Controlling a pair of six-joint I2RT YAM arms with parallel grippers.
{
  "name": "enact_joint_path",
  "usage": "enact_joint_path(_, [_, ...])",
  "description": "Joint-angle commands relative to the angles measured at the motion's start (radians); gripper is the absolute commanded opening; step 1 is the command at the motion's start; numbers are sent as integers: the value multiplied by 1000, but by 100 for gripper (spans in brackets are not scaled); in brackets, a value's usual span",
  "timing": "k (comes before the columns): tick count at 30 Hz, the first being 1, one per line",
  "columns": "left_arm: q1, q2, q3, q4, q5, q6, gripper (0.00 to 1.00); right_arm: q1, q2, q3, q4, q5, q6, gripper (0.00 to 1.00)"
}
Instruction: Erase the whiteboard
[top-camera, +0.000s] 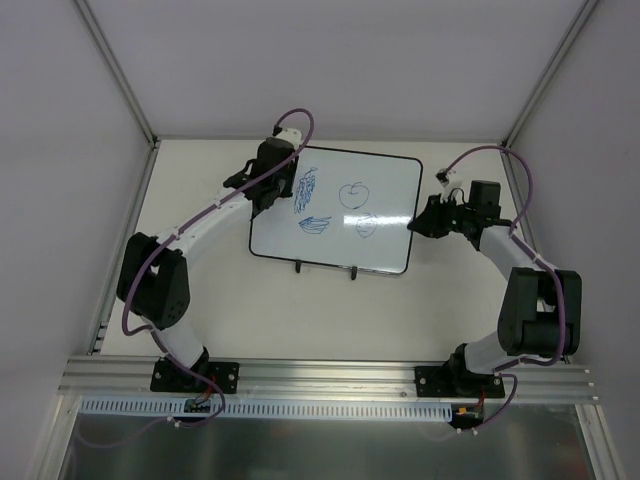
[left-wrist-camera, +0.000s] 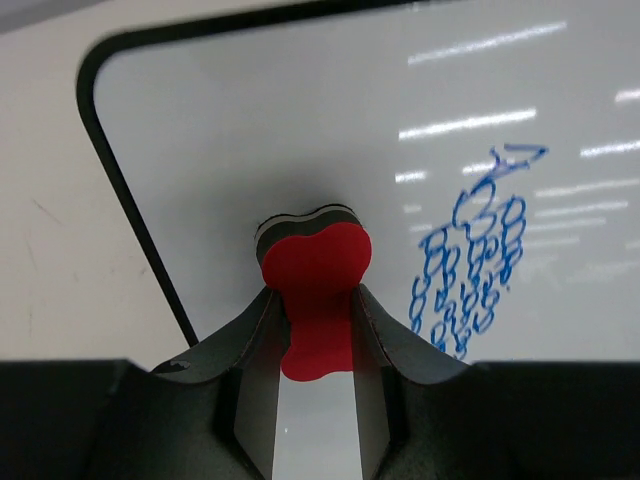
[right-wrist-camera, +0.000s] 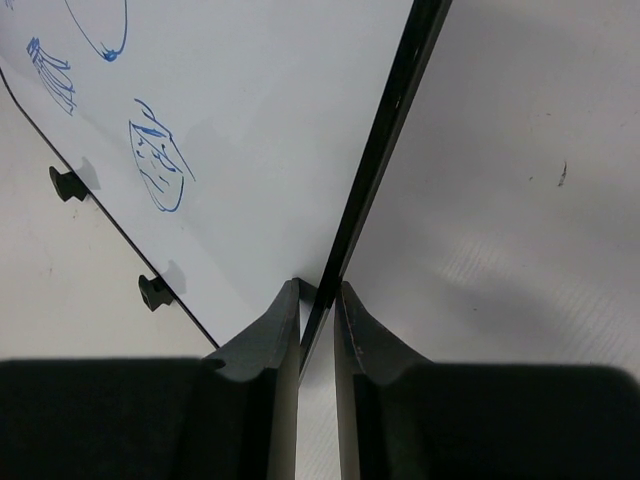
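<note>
The left fingers (left-wrist-camera: 250, 345) pinch the red eraser (left-wrist-camera: 316, 262) against the whiteboard (left-wrist-camera: 250, 130) for wiping, while the right fingers (right-wrist-camera: 272, 335) pinch its edge, probably to steady it.

White whiteboard (top-camera: 390, 185), black frame (top-camera: 360, 150), black feet (right-wrist-camera: 155, 292), blue doodles (left-wrist-camera: 470, 270); red eraser (left-wrist-camera: 315, 265); cream table (top-camera: 330, 315)

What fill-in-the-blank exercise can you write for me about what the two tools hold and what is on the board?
1. The left tool is shut on a ____ bone-shaped eraser.
2. The right tool is shut on the whiteboard at its thin ____ frame.
3. The drawings are made in ____ marker.
4. The top view shows ____ separate drawings.

Missing words: red; black; blue; four.
</note>
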Motion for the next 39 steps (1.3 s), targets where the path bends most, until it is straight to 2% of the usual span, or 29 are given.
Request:
enact_joint_path(1, [18,59,102,85,79,146,0,31,-10,14,-83,29,-78,9])
enact_joint_path(4, [17,108,169,83,108,209,0,31,-16,16,-91,35,-84,9])
enact_joint_path(11, [15,171,197,82,238,250,0,68,-15,34,-129,61,-113,9])
enact_joint_path(18, [-54,162,141,82,266,272,0,77,-15,48,-138,79,-126,9])
enact_joint_path(23, [-111,143,81,83,269,226,0,82,-19,45,-142,98,-133,9])
enact_joint_path(26, [-123,149,76,83,234,188,0,85,-21,42,-143,99,-136,9])
enact_joint_path(34, [-68,154,143,85,-14,124,0,88,-29,36,-145,104,-138,9])
enact_joint_path(39, [-2,160,191,82,-19,153,0,88,-32,36,-142,105,-141,9])
